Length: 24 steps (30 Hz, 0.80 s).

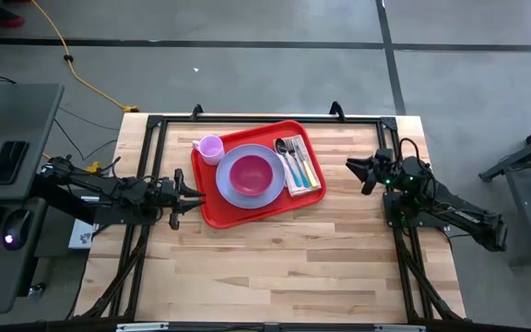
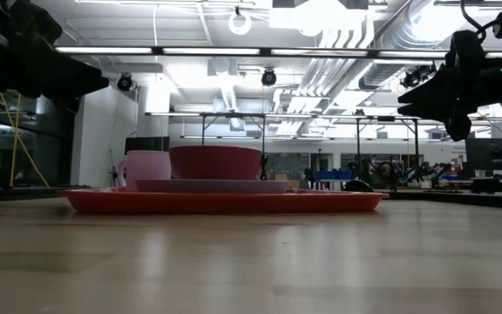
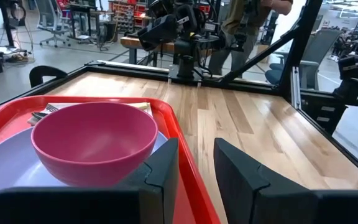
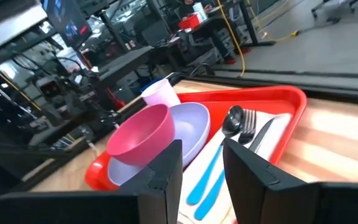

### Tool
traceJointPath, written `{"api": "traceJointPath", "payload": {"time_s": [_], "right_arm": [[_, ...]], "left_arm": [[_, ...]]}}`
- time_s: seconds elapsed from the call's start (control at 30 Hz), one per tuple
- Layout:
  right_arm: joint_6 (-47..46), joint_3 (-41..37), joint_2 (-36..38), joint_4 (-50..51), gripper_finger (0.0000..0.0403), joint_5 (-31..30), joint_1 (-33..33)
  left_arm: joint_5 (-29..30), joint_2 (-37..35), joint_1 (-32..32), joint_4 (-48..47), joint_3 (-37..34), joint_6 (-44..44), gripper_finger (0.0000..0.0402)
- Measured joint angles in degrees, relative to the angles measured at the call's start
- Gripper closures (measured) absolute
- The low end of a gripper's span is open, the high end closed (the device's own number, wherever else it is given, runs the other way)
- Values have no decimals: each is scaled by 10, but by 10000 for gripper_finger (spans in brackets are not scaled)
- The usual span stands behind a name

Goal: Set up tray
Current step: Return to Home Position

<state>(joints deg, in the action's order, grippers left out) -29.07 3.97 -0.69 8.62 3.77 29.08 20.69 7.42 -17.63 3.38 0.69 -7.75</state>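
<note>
The red tray (image 1: 225,214) lies flat on the wooden table, slightly skewed. On it rests a lavender plate (image 1: 270,194) with a magenta bowl (image 1: 250,172) in it. A pink cup (image 1: 210,148) stands at the tray's far left corner. Blue-handled cutlery (image 1: 298,161) lies on a napkin along its right side. My left gripper (image 1: 198,195) is open, raised off the table just left of the tray's near left corner; in its wrist view the tray rim (image 3: 182,149) runs below the gap. My right gripper (image 1: 350,171) is open and raised (image 2: 403,98), right of the tray.
Bare wood stretches across the near half of the table (image 1: 275,267). A black frame rail (image 1: 247,117) runs along the far edge. A desk with keyboard, mouse and phone (image 1: 9,161) stands left of the table. A person (image 3: 247,18) stands beyond the table.
</note>
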Motion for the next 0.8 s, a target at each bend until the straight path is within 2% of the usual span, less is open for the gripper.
{"api": "traceJointPath", "payload": {"time_s": [0.8], "right_arm": [[-5,0,0,1,308,-5,0]], "left_arm": [[-1,0,0,0,0,0,268]]}}
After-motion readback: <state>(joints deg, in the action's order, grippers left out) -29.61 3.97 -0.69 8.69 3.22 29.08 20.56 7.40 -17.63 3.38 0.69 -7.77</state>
